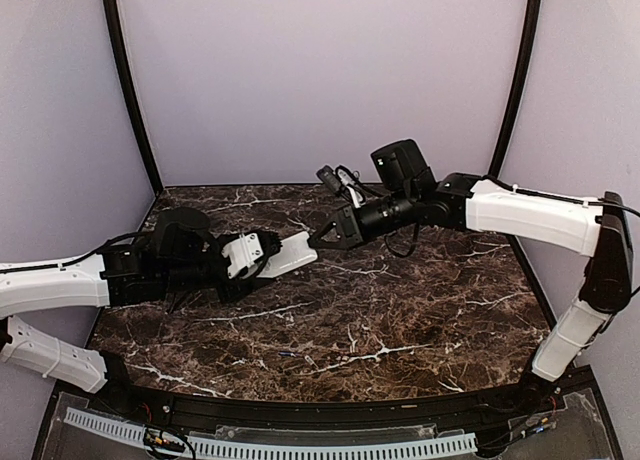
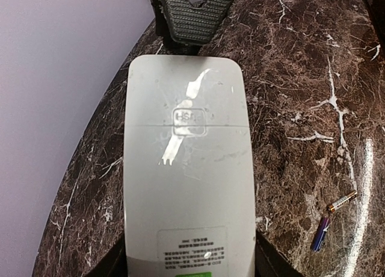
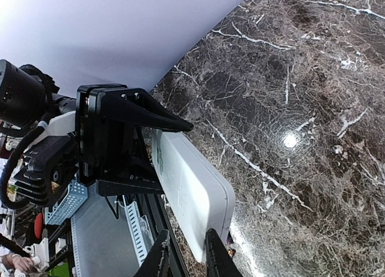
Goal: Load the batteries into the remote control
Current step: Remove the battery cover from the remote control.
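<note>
Left wrist: remote control (image 2: 189,168) (label side)

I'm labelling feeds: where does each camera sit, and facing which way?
Top external: above, behind the robot, facing down at the table; both arms show.
Left wrist: looks along the remote control toward the right end effector; own fingers barely show.
Right wrist: faces back at the left end effector; own fingertips show.
Shared: the remote control.
</note>
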`<state>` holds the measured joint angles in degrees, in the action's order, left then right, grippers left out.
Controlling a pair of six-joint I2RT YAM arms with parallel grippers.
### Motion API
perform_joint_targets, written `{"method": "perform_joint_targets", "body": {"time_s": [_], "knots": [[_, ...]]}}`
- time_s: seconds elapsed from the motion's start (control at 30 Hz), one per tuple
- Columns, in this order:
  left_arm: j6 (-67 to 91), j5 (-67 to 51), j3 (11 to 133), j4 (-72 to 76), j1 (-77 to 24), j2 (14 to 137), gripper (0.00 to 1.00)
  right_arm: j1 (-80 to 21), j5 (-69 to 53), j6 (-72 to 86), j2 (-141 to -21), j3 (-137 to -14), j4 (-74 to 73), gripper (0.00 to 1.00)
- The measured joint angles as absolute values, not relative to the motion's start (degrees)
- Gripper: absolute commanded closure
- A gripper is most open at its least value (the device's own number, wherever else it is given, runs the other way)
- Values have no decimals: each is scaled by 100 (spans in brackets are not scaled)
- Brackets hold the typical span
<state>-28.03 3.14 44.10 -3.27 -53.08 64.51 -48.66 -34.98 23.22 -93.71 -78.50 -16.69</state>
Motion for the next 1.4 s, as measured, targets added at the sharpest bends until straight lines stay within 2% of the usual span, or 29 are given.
{"method": "perform_joint_targets", "body": {"time_s": [0.2,0.5,0.9,0.97,1.03,1.1,1.17,1.2,1.4], "knots": [[-2803,336,4410,-346,-5310,6455,100,-4866,-3468,2370,-9465,-7848,-1680,73],[-2803,388,4410,-377,-5304,6493,100,-4880,-3441,2370,-9649,-7852,-1717,88],[-2786,963,4519,-438,-5304,6908,100,-5033,-3603,2327,-9668,-7852,-1712,88],[-2786,1004,4521,-438,-5304,6923,100,-5059,-3647,2316,-9668,-7852,-1710,82],[-2786,1013,4521,-434,-5304,6921,100,-5065,-3616,2279,-9668,-7861,-1737,67],[-2786,1009,4521,-436,-5304,6921,100,-5057,-3437,2255,-9668,-7896,-1826,42],[-2786,965,4521,-436,-5304,6906,100,-5033,-3205,2276,-9668,-7920,-1916,7],[-2786,934,4521,-445,-5304,6886,100,-5015,-3118,2314,-9668,-7926,-1949,2],[-2781,617,4519,-427,-5304,6615,100,-4912,-2897,2298,-9856,-8095,-1970,1]]}}
